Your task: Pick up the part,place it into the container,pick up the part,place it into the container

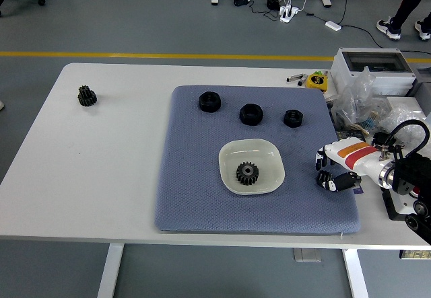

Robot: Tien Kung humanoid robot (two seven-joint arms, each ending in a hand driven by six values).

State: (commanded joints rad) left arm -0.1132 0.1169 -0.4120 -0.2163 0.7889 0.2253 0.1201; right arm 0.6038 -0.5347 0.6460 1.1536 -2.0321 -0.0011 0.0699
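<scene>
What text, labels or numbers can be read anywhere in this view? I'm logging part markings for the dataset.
None can be read.
Right hand: orange and red bands on its white back, no lettering visible.
Yellow object at the far table edge: any print is too small to read.
Grey box and plastic bags: no legible labels.
Gear in the container and the three nuts: no markings visible.

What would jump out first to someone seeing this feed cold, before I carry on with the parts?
The blue-grey mat in the middle of the white table, with a pale bowl on it holding one black gear. Behind the bowl, three black nuts sit in a row on the mat, and a second gear lies alone at the far left. The right hand hovers at the mat's right edge, fingers curled, holding nothing.
</scene>
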